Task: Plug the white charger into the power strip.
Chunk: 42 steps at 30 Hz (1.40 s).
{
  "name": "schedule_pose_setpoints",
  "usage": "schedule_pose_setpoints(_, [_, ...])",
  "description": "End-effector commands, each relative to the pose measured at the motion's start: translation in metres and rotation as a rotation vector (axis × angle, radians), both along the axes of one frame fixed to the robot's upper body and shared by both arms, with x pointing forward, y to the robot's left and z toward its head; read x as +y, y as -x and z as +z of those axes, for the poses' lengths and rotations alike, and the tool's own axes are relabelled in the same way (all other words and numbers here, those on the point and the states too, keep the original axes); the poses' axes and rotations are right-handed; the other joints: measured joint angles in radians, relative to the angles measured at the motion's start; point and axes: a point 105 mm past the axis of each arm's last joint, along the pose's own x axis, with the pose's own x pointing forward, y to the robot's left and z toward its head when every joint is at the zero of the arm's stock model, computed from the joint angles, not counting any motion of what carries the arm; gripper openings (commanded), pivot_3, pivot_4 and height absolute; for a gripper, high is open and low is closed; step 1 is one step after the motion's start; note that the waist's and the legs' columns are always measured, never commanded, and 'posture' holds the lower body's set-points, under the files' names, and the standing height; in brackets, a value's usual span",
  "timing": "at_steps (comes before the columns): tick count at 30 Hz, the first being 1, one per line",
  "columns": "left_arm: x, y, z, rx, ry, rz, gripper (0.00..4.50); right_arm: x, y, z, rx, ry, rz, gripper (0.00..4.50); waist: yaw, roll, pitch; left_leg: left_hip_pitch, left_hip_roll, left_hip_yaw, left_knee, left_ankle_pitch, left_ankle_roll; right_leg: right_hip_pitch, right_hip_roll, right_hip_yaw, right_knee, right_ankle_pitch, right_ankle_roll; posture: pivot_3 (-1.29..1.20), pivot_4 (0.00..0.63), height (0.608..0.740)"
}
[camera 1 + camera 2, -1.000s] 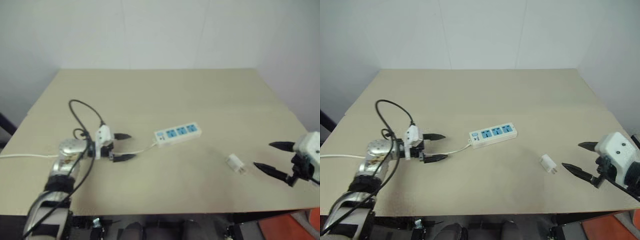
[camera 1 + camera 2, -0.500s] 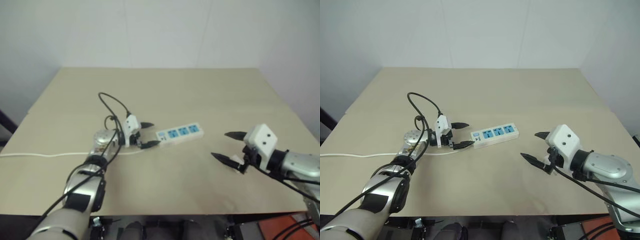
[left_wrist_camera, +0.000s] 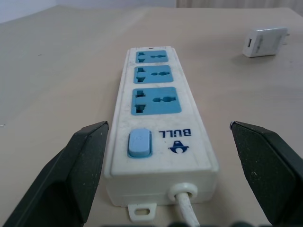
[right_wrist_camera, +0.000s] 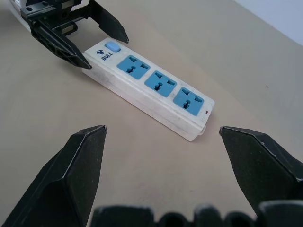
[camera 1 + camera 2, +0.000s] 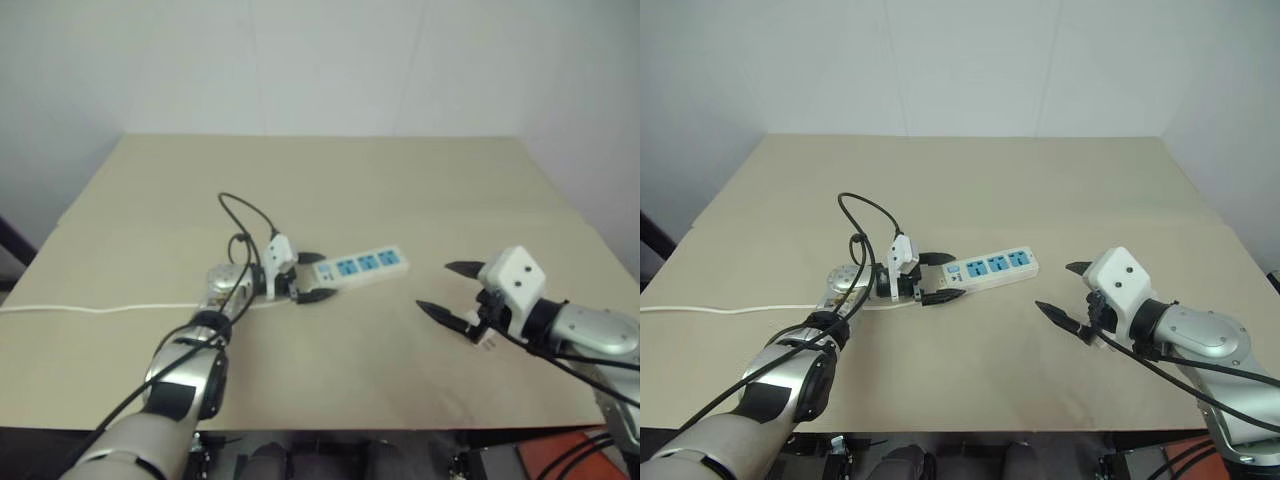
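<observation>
Left fingers (image 3: pixel 85 175) spread wide, empty, astride the switch end of the power strip (image 3: pixel 158 127), its length pointing straight away.

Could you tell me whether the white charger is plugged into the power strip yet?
Not yet: the white charger lies on the table apart from the power strip, whose three sockets are empty.

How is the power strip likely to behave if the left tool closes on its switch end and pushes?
The power strip looks rigid, so it should not flex. Lying flat and unanchored on the smooth table, it would probably slide or pivot rather than tip. Its thin cord looks limp and would likely trail, adding slight drag.
</observation>
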Motion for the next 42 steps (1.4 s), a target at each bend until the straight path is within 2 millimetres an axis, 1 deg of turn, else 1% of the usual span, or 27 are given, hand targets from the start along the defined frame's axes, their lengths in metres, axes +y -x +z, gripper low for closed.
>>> schedule_pose_setpoints(1, [-0.002, -0.003, -0.001, -0.023, -0.028, 0.026, 4.46, 0.005, 0.000, 0.009, -0.046, 0.001, 0.002, 4.50, 0.000, 0.000, 0.000, 0.000, 0.000, 0.000, 0.000, 0.000, 0.000, 0.000, 0.000, 0.000, 0.000, 0.000, 0.000, 0.00, 0.150, 0.740])
schedule_pose_setpoints(6, [-0.001, -0.002, -0.014, -0.024, -0.092, 0.048, 4.46, 0.007, -0.002, 0.007, -0.048, 0.005, -0.003, 4.50, 0.001, 0.000, 0.000, 0.000, 0.000, 0.000, 0.000, 0.000, 0.000, 0.000, 0.000, 0.000, 0.000, 0.000, 0.000, 0.00, 0.150, 0.740])
schedule_pose_setpoints(17, [-0.005, 0.000, -0.018, 0.027, -0.027, 0.056, 4.46, 0.007, -0.005, 0.001, -0.050, 0.019, -0.021, 4.50, 0.001, 0.000, 0.000, 0.000, 0.000, 0.000, 0.000, 0.000, 0.000, 0.000, 0.000, 0.000, 0.000, 0.000, 0.000, 0.00, 0.150, 0.740])
schedule_pose_setpoints(23, [-0.011, -0.001, -0.021, 0.029, -0.020, 0.074, 4.46, 0.008, -0.007, 0.002, -0.058, 0.019, -0.025, 4.50, 0.003, 0.000, 0.000, 0.000, 0.000, 0.000, 0.000, 0.000, 0.000, 0.000, 0.000, 0.000, 0.000, 0.000, 0.000, 0.00, 0.150, 0.740])
schedule_pose_setpoints(26, [-0.013, 0.000, -0.022, 0.023, -0.030, 0.072, 3.88, 0.007, -0.008, 0.002, -0.058, 0.021, -0.029, 4.50, 0.003, 0.000, 0.000, 0.000, 0.000, 0.000, 0.000, 0.000, 0.000, 0.000, 0.000, 0.000, 0.000, 0.000, 0.000, 0.00, 0.150, 0.740])
schedule_pose_setpoints(28, [-0.014, -0.001, -0.022, 0.021, -0.030, 0.083, 3.33, 0.007, -0.008, 0.002, -0.058, 0.020, -0.030, 4.50, 0.003, 0.000, 0.000, 0.000, 0.000, 0.000, 0.000, 0.000, 0.000, 0.000, 0.000, 0.000, 0.000, 0.000, 0.000, 0.00, 0.150, 0.740])
schedule_pose_setpoints(32, [-0.013, 0.000, -0.023, 0.029, -0.047, 0.066, 3.29, 0.006, -0.008, 0.002, -0.049, 0.019, -0.040, 4.50, 0.004, 0.000, 0.000, 0.001, 0.000, 0.000, 0.000, 0.000, 0.000, 0.001, 0.000, 0.000, 0.000, 0.000, 0.000, 0.00, 0.150, 0.740])
schedule_pose_setpoints(34, [-0.011, 0.002, -0.022, 0.027, -0.060, 0.044, 3.29, 0.004, -0.011, 0.002, -0.009, 0.021, -0.075, 4.50, 0.003, 0.000, 0.000, 0.001, 0.000, 0.000, 0.000, 0.000, 0.000, 0.001, 0.000, 0.000, 0.000, 0.000, 0.000, 0.00, 0.150, 0.740])
schedule_pose_setpoints(36, [-0.007, 0.005, -0.021, 0.026, -0.076, 0.002, 3.29, 0.001, -0.015, 0.002, 0.037, 0.117, -0.139, 4.50, 0.002, 0.000, 0.000, 0.001, 0.000, 0.000, 0.001, 0.000, 0.000, 0.001, 0.000, 0.000, 0.000, 0.000, 0.000, 0.00, 0.150, 0.740])
schedule_pose_setpoints(38, [0.000, 0.009, -0.018, 0.022, -0.088, -0.048, 3.29, -0.001, -0.014, 0.004, 0.108, 0.213, -0.152, 4.50, -0.003, 0.000, 0.000, 0.000, 0.000, 0.000, 0.001, 0.000, 0.000, -0.001, 0.000, 0.001, 0.001, 0.000, 0.000, 0.00, 0.150, 0.740])
schedule_pose_setpoints(41, [0.008, 0.014, -0.013, 0.014, -0.084, -0.103, 3.29, -0.005, -0.016, 0.012, 0.190, 0.240, -0.183, 4.50, -0.008, 0.000, 0.000, 0.000, 0.001, -0.001, 0.000, 0.000, 0.000, -0.001, 0.000, -0.001, 0.000, 0.000, 0.000, 0.00, 0.150, 0.740])
schedule_pose_setpoints(42, [0.011, 0.016, -0.011, 0.003, -0.088, -0.120, 3.29, -0.009, -0.020, 0.014, 0.228, 0.233, -0.219, 4.50, -0.008, 0.000, 0.000, 0.000, 0.001, -0.001, 0.000, 0.000, 0.000, -0.001, 0.000, 0.000, 0.000, 0.000, 0.000, 0.00, 0.150, 0.740])
